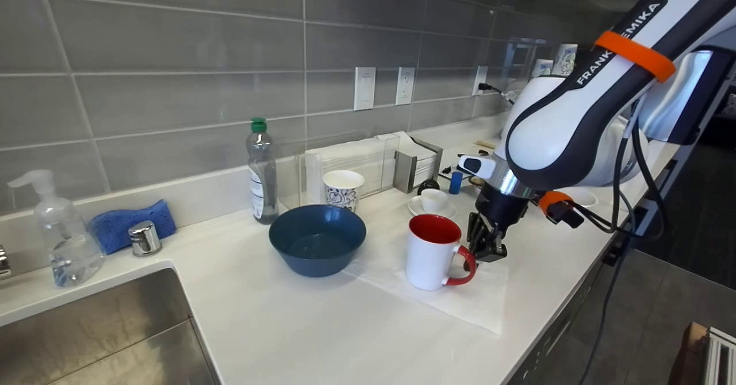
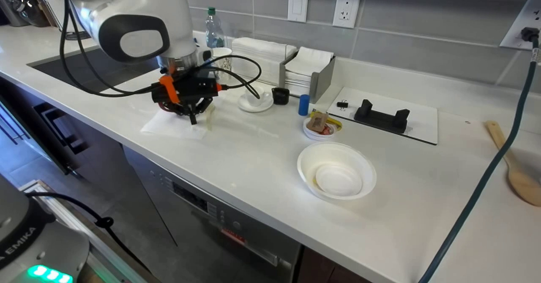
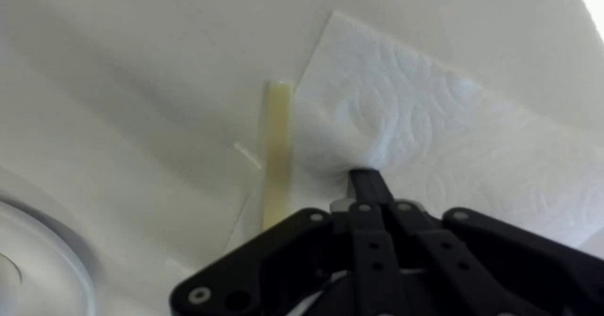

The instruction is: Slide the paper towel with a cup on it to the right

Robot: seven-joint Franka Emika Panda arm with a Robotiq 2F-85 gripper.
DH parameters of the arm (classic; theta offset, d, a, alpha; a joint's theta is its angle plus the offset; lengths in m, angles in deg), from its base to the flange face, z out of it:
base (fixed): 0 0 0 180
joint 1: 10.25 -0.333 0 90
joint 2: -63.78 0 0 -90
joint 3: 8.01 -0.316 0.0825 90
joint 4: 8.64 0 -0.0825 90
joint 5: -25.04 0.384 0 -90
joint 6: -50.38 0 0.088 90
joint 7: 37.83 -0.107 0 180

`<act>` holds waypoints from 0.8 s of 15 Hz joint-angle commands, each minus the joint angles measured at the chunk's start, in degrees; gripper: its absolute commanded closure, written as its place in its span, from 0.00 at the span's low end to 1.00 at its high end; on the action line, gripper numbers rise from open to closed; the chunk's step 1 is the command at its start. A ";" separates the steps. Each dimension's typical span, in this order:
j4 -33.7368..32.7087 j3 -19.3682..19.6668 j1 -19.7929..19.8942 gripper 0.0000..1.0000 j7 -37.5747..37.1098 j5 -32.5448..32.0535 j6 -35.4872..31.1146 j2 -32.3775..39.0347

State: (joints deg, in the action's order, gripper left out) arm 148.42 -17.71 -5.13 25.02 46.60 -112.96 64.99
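1. End effector (image 3: 370,175) looks closed, seemingly pinching the paper towel (image 3: 434,151) near an edge, where it puckers; a pull from there could drag it without lifting.
2. Red mug (image 1: 432,253) stands upright on the paper towel, just beside the end effector, presumably to ride along.

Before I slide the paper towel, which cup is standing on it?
The red-handled mug. The patterned cup and the small white cup, the latter on a saucer, are both off the paper towel.
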 commanded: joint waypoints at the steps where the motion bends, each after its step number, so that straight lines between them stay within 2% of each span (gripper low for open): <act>1: 3.50 5.14 -0.95 1.00 -2.08 -5.70 2.42 -0.45; 3: 0.17 7.35 -0.59 1.00 -4.42 -10.65 4.50 1.95; 5: 0.56 8.87 -0.45 1.00 -6.50 -14.38 6.25 0.82; 6: 3.17 9.34 -0.58 1.00 -6.49 -14.90 6.01 -1.27; 8: 0.19 10.53 -0.39 1.00 -7.64 -17.85 7.67 0.59; 12: 0.42 11.88 -0.33 1.00 -8.84 -22.56 6.28 0.37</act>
State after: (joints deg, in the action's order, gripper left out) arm 148.45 -7.49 -5.50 18.09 28.87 -106.10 63.40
